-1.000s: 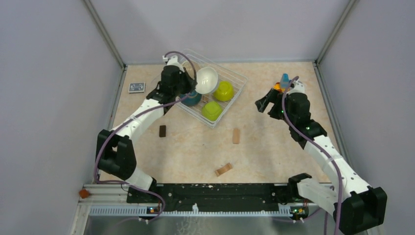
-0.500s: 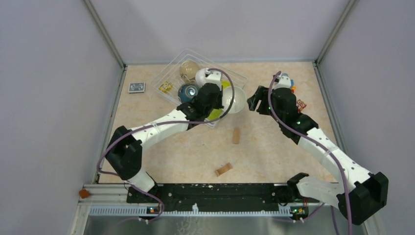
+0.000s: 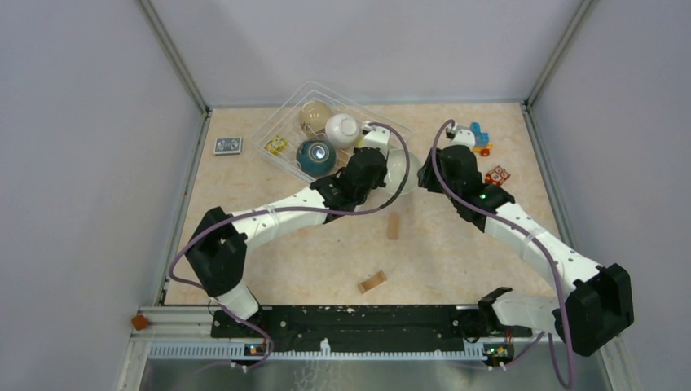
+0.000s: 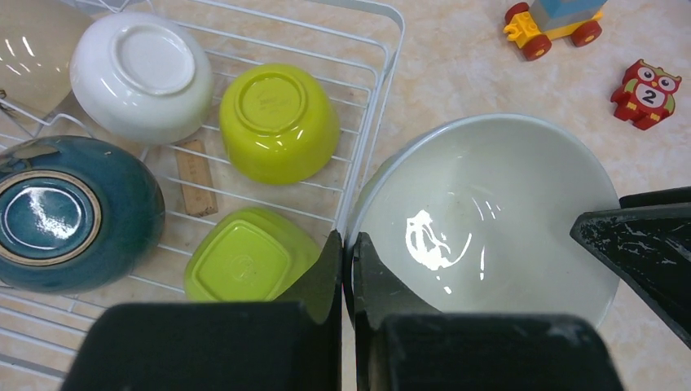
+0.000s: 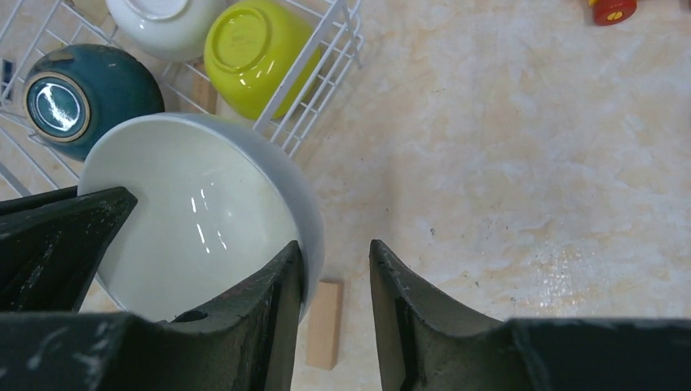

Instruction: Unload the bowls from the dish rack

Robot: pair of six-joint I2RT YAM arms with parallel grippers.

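Observation:
My left gripper [image 4: 348,244] is shut on the near rim of a white bowl [image 4: 489,220], holding it open side up just right of the dish rack [image 4: 383,73]. My right gripper [image 5: 336,252] straddles the opposite rim of that bowl [image 5: 195,228]: one finger is inside, the other stands off the outer wall, so the jaws are open. In the rack lie a white bowl [image 4: 143,73], two lime green bowls [image 4: 277,122] [image 4: 244,261], a dark teal bowl [image 4: 65,212] and a beige bowl [image 3: 314,114], all upside down or tipped.
A wooden block [image 5: 324,326] lies on the table under the held bowl, another [image 3: 372,282] nearer the arms. A toy car [image 3: 477,137] and a red owl block [image 3: 498,174] sit at the back right. A card [image 3: 228,145] lies left of the rack.
The left arm swung right, carrying the white bowl from over the rack to just beside it. The right arm came left to the bowl and its jaws narrowed around the rim.

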